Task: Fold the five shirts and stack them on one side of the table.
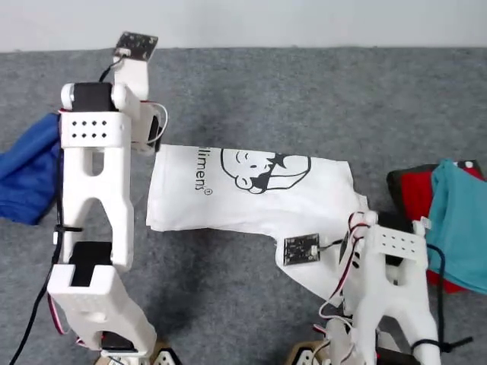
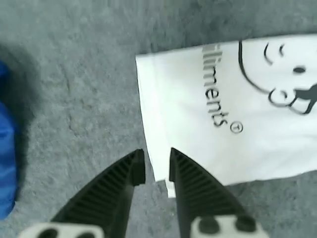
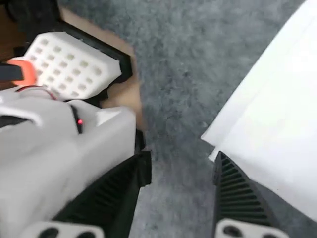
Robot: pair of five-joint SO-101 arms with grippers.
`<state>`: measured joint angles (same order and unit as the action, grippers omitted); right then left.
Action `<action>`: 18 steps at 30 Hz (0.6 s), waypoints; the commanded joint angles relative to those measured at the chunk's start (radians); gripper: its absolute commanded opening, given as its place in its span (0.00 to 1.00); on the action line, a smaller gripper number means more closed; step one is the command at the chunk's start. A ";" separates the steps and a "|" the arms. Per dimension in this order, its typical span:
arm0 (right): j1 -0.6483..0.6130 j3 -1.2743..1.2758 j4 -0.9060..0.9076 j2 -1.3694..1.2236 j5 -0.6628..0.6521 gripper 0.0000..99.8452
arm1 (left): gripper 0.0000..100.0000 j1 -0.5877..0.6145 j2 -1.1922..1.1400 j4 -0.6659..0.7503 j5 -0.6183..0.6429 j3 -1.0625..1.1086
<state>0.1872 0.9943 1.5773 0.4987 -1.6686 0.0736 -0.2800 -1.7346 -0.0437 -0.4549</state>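
white shirt (image 1: 251,201): lies spread at the centre of the high view on the grey table (image 1: 304,91), black print and lettering facing up; its lower right part runs in under the right arm.
blue shirt (image 1: 30,179): bunched at the left edge of the high view, partly behind the left arm.
red shirt (image 1: 411,194): at the right edge of the high view, with the teal shirt (image 1: 460,224) draped over it.
left gripper (image 2: 156,159): well above the white shirt's corner on the lettering side; jaws stand a narrow gap apart, above the cloth's edge; they do not touch the cloth.
right gripper (image 3: 181,166): jaws spread wide over the grey table, one finger just beside the white shirt's layered edge.
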 commanded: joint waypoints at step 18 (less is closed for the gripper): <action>0.004 0.334 -0.539 0.019 -0.055 0.07 | 0.09 0.126 0.049 -0.018 -0.135 0.145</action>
<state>0.1887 1.2658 1.1093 0.5324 -1.7131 0.1979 -0.2800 -1.7346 -0.1603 -0.3061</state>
